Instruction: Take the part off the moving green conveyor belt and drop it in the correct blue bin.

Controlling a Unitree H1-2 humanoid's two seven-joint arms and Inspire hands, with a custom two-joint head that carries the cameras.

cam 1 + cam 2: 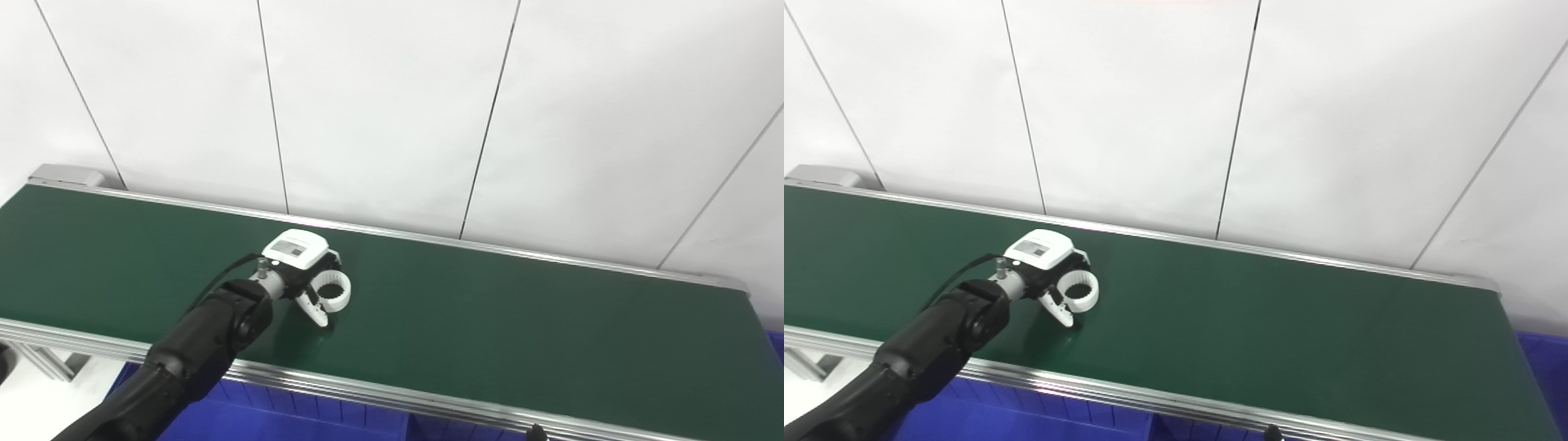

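While my left arm reaches in from seven o'clock across the near rail (pixel 367 392), the blue bin (pixel 294 416) sits nearest of all, just below that rail at six o'clock, with a second blue bin (pixel 1543 361) showing past the belt's end at four o'clock; beyond the rail lies the green conveyor belt (pixel 520 331), and on it, a little left of centre, my left hand (pixel 306 269) is down at the belt's surface; my fingers (pixel 315 312) are curled about the white ring part (pixel 334 293), which lies at the hand's three o'clock side, touching the belt or all but touching it, I cannot tell which; whether I truly grip it or only cradle it I judge rather than see, though the fingers look wrapped on its rim; my right hand shows only as a dark tip (pixel 536 433) at the bottom edge, at five o'clock, its state not to be told; to do this step well, I reckon I should firm the clasp before lifting, since a smooth ring may slip or roll; then rise straight off the belt so its motion cannot drag the piece, and only after that swing back toward six o'clock; farthest off, at twelve o'clock, stands the white panelled wall (pixel 392 92)
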